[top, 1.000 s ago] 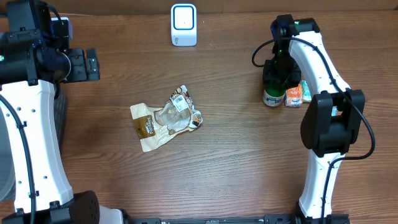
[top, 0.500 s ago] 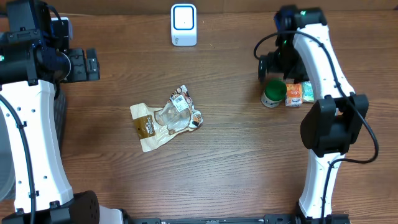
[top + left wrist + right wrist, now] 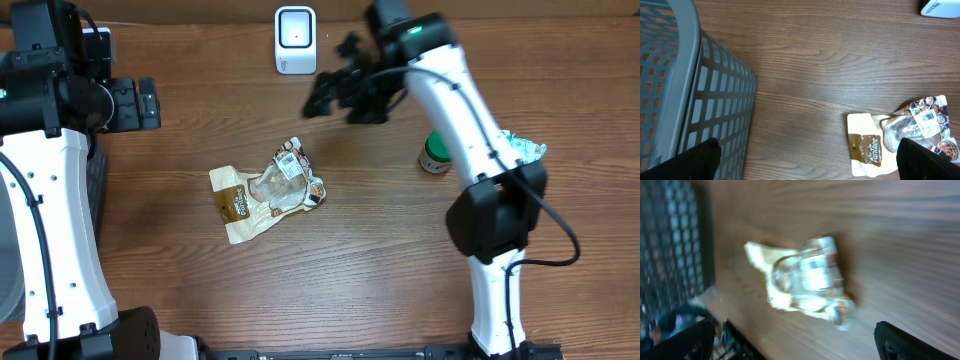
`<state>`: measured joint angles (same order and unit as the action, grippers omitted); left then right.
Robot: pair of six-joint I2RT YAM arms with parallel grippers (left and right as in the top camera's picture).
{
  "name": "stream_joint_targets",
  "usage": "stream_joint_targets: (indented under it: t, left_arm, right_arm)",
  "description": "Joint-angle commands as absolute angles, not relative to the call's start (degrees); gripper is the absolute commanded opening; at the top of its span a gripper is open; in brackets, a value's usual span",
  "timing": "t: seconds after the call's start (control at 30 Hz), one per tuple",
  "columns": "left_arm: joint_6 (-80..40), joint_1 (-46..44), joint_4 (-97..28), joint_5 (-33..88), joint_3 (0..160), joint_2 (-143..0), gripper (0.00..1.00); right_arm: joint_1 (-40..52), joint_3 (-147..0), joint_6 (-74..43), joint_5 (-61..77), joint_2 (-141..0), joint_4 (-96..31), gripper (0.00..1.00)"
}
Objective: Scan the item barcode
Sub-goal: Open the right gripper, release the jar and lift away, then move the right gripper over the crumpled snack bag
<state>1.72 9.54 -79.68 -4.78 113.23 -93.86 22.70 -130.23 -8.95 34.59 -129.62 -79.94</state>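
**Overhead.**
- Left arm (image 3: 45,200): white link runs up the left edge from near to far; black wrist at far left, pointing mostly down above the tabletop (image 3: 400,260); jaws apart, nothing between them.
- Right arm (image 3: 470,120): base at near right; white links reach far and left across the tabletop; black wrist end blurred, just right of and nearer than the scanner (image 3: 295,40); jaws not readable here.
- Scanner: white, upright, at the far edge near centre.
- Snack pouch (image 3: 268,190): lies flat, left of centre; barcode label (image 3: 290,160) at its far-right end, face up; apart from both arms.
- Green-capped bottle (image 3: 436,152): right side, close beside the right arm's link.
- Crumpled packet (image 3: 522,148): further right, partly hidden by the arm.

**Left wrist.**
- Grey basket (image 3: 670,75): lattice wall fills the left of the view.
- Snack pouch (image 3: 890,140): low at the right, label (image 3: 926,116) showing.
- Scanner corner (image 3: 940,7): top right.
- Fingers (image 3: 700,160): dark, one in each lower corner; jaws wide apart over bare tabletop.

**Right wrist.**
- View blurred; snack pouch (image 3: 807,277) in the middle, on the tabletop; dark basket lattice (image 3: 670,240) at one side.
- Fingers (image 3: 905,340): one in each lower corner; jaws wide apart, holding nothing.
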Motion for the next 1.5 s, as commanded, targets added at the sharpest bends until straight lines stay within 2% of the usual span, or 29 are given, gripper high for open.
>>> stream_joint_targets:
  t: [0.0,0.27,0.47,0.73,1.0,1.2,1.47]
  left_arm:
    - [2.61,9.93,-79.48,-4.91,113.62,-93.47,1.00]
    - [2.61,9.93,-79.48,-4.91,113.62,-93.47,0.99]
    - [2.63,9.96,-79.48,-4.91,113.62,-93.47,1.00]
    - [2.61,9.96,-79.48,-4.91,113.62,-93.47,1.00]
    - [2.63,9.96,-79.48,-4.91,113.62,-93.47,1.00]
    - [2.63,9.96,-79.48,-4.91,113.62,-93.47,1.00]
    - [2.61,9.96,-79.48,-4.91,113.62,-93.45,1.00]
  right_arm:
    - [28.36,-129.58,-9.23,35.46,-129.36,-78.35,0.97]
    - [38.00,-129.58,-17.67,34.41,-129.49,-70.08,0.87]
    - [44.05,-129.58,-28.53,28.49,-132.29,-65.36,0.86]
    - [47.57,-128.16,-30.70,28.71,-137.14,-65.95,0.86]
    - [46.78,-123.17,-29.95,26.33,-137.93,-68.18,0.83]
    - [42.33,-123.17,-29.98,17.43,-137.93,-75.66,0.74]
    - [32.32,-123.17,-20.29,16.56,-137.93,-79.50,0.77]
